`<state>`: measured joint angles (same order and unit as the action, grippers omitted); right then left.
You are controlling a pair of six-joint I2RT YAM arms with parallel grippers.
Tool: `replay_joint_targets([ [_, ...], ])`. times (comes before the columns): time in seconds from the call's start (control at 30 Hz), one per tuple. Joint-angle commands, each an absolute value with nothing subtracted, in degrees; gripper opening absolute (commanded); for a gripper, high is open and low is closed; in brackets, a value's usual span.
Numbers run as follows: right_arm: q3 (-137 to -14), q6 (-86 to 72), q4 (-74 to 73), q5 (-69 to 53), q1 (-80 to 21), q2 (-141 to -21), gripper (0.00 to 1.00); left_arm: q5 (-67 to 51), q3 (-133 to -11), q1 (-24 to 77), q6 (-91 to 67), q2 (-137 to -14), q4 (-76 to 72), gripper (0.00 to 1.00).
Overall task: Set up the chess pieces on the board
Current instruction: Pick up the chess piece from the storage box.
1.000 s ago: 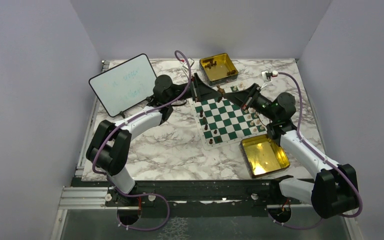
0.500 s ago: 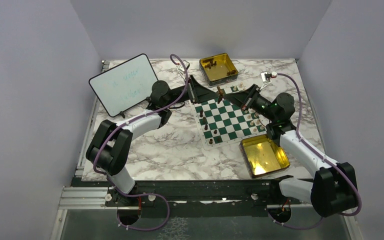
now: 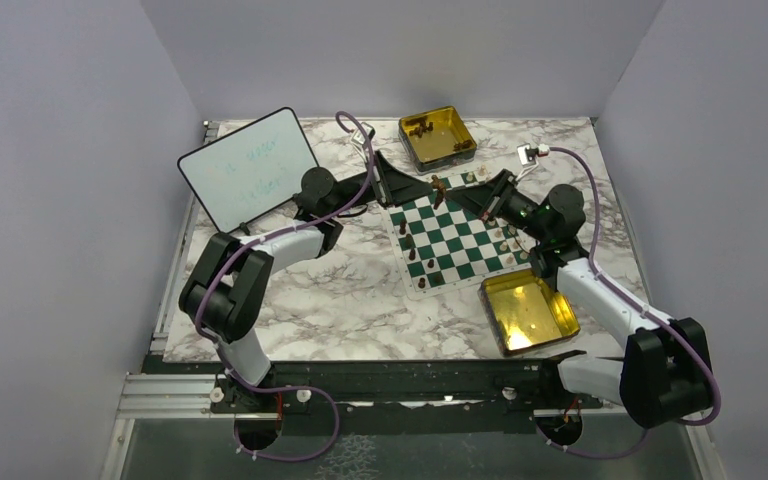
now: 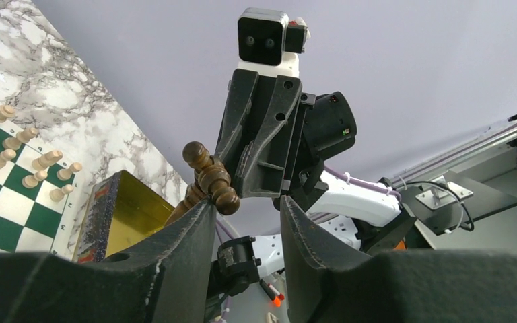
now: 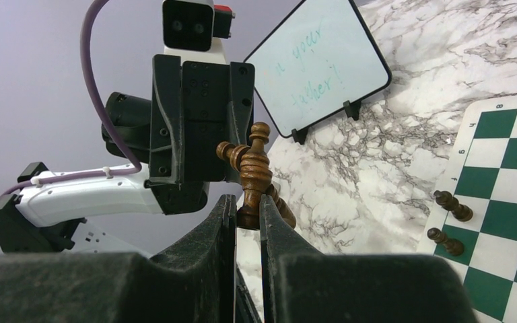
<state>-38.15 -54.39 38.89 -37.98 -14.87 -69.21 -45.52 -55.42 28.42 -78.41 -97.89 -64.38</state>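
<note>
Fingers [image 5: 223, 232] of my right gripper [image 5: 246, 202] pinch a dark piece [image 5: 254, 168] by its base, over the board's [image 3: 455, 245] far edge. My left gripper [image 4: 248, 202] stands part open beside it. Handover, I judge: left must clamp before right releases.

Legible markings are few.

1. The board [image 5: 495, 126]: in the right wrist view I read a printed "8" on its white border, near the corner closest to the whiteboard [image 5: 316, 60]. A second small character sits on the adjoining border strip. It is too small for me to identify.
2. The whiteboard, left of the board in the top view: two lines of teal handwriting. The lower line ends in an exclamation mark. I can make out "your" and, below it, "father!" in the right wrist view.
</note>
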Motion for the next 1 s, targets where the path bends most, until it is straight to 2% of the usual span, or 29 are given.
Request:
replay_joint_targets([
  [0.0, -37.5, -53.4, 39.7, -37.9, -14.6, -69.8, 0.01, -44.2, -54.8, 27.8, -78.9, -99.2, -67.7, 0.4],
  [0.4, -37.3, -52.1, 38.6, -39.0, -14.6, -69.7, 0.01, -44.0, -55.2, 27.5, -77.7, -100.4, -67.3, 0.39],
  [0.73, -37.3, -50.4, 36.8, -38.3, -14.6, -69.3, 0.01, -44.0, -55.2, 27.4, -75.5, -100.4, -64.6, 0.2],
  [0.97, -37.8, -46.2, 31.5, -36.3, -14.6, -67.8, 0.01, -43.7, -55.2, 27.2, -69.6, -98.7, -55.7, 0.12],
])
